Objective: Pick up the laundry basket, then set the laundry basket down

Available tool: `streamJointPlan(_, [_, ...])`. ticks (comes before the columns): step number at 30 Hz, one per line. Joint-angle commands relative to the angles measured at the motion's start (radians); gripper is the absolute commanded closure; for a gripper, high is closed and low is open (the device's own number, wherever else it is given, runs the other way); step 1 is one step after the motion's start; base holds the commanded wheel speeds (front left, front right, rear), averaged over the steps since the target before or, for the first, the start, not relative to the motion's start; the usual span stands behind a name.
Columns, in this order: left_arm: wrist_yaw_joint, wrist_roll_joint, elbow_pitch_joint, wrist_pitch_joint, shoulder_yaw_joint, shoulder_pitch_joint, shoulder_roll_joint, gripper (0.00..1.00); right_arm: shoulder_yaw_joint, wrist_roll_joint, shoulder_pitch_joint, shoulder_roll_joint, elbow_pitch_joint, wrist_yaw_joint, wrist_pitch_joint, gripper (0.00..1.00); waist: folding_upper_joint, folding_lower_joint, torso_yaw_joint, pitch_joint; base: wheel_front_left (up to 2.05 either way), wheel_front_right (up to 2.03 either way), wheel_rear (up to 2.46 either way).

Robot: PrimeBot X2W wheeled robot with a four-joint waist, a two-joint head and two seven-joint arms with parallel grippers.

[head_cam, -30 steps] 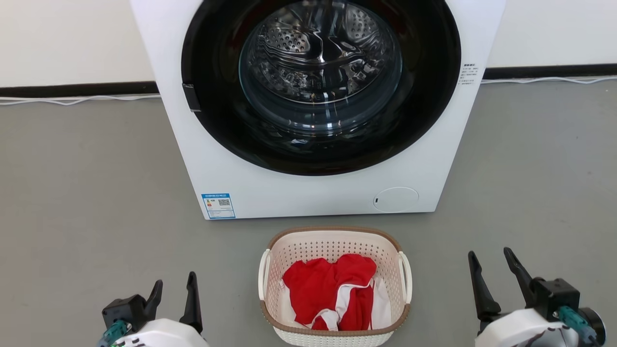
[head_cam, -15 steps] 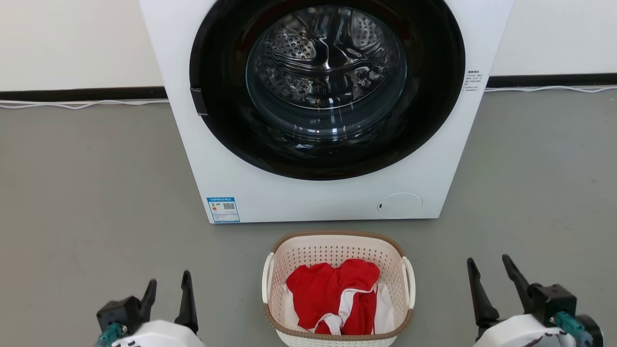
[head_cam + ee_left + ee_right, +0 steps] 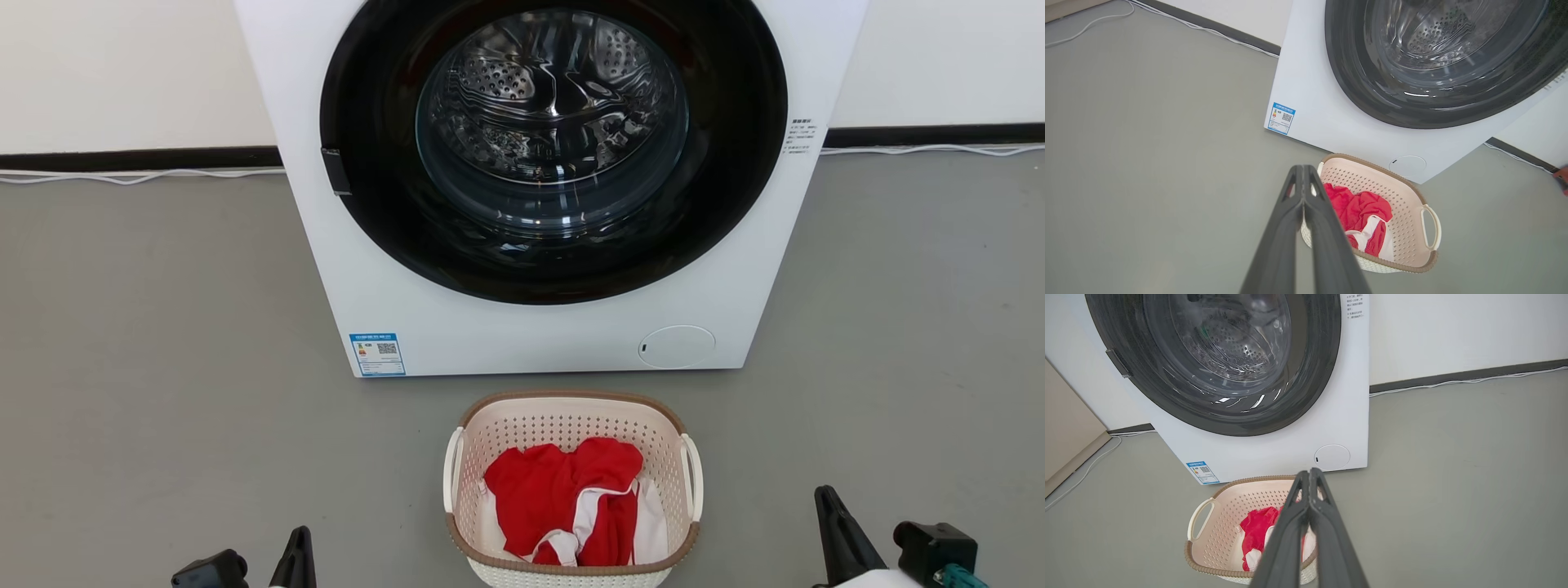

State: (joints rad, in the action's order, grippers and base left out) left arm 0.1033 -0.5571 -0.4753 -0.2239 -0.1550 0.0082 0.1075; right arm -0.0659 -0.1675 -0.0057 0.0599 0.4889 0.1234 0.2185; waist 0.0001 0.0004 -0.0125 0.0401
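Note:
The laundry basket [image 3: 563, 423] is cream-white and perforated with a brown rim and white loop handles. It stands on the grey floor just in front of the washing machine, holding red and white clothes [image 3: 571, 502]. At the lower left my left gripper [image 3: 299, 545] sits apart from the basket's left handle. My right gripper [image 3: 828, 505] is at the lower right, apart from the right handle. Both wrist views show the fingers pressed together with nothing between them: the left gripper [image 3: 1302, 169] before the basket [image 3: 1404, 204], the right gripper [image 3: 1309, 473] before the basket [image 3: 1229, 516].
A white front-loading washing machine [image 3: 506, 335] with a dark round door stands right behind the basket. White cables [image 3: 122, 175] run along the black skirting of the far wall. A beige panel [image 3: 1065, 433] stands left of the machine. Grey floor lies on both sides.
Both grippers have sunk toward the bottom edge of the head view, and their fingers, spread apart before, have come together. The basket has stayed where it was.

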Motion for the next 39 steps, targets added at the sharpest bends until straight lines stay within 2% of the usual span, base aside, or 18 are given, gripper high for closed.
streamJointPlan(1, [-0.012, -0.023, 0.032, 0.004, 0.017, -0.040, 0.007, 1.00, -0.006, -0.036, -0.037, 0.008, -0.034, 0.001, -0.009, 1.00, -0.0001, -0.0003, 0.000, -0.001, 0.00, 0.00, 0.00])
streamJointPlan(39, [-0.084, -0.358, 0.097, 0.112, 0.098, -0.065, -0.014, 1.00, -0.017, -0.494, -0.056, 0.002, -0.105, 0.003, -0.112, 1.00, -0.0001, -0.0004, 0.004, -0.015, 0.00, 0.00, 0.00])
